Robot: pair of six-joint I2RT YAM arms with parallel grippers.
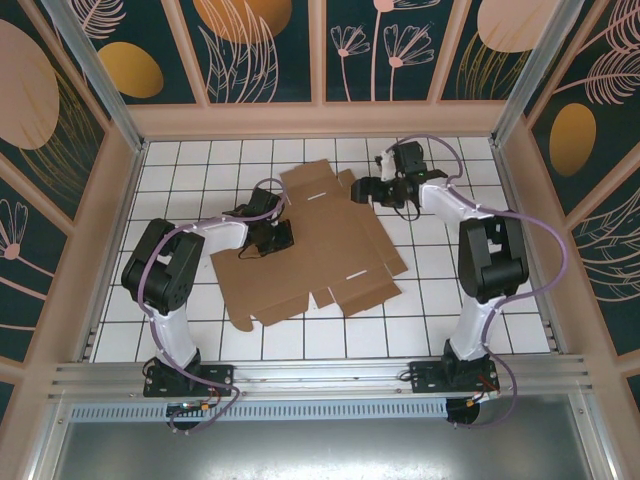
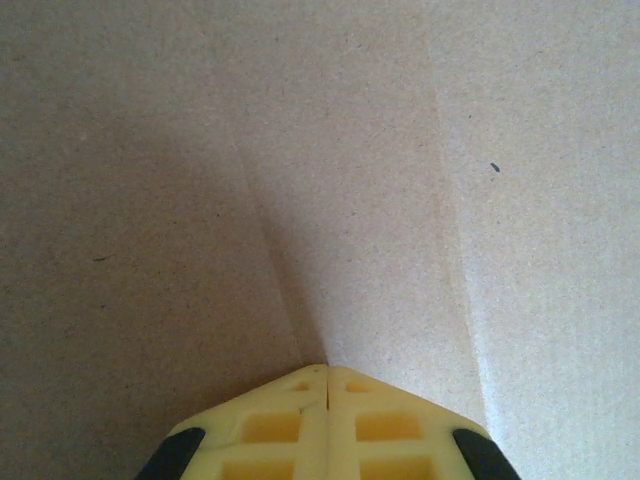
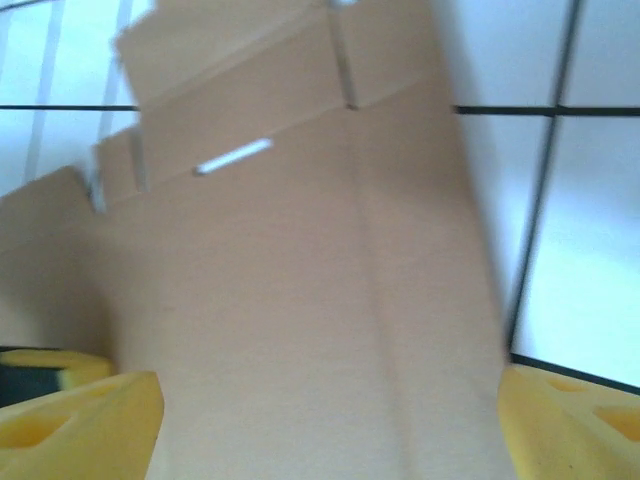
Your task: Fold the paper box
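The paper box (image 1: pixel 320 250) lies as a flat brown die-cut sheet on the white tiled floor, its flaps spread and small slots showing. My left gripper (image 1: pixel 272 238) is shut and rests on the sheet's left part. In the left wrist view its closed tips (image 2: pixel 328 372) touch the cardboard (image 2: pixel 400 150) at the end of a crease. My right gripper (image 1: pixel 362 190) is at the sheet's far right corner. In the right wrist view it (image 3: pixel 325 440) stands wide open, yellow fingers (image 3: pixel 80 420) on either side of a cardboard panel (image 3: pixel 300 280), holding nothing.
White tiles with dark grout (image 1: pixel 450 300) surround the sheet, with free floor to the right and near side. A dark patterned wall (image 1: pixel 320 120) bounds the back and further walls close the sides. A metal rail (image 1: pixel 320 375) carries both arm bases at the near edge.
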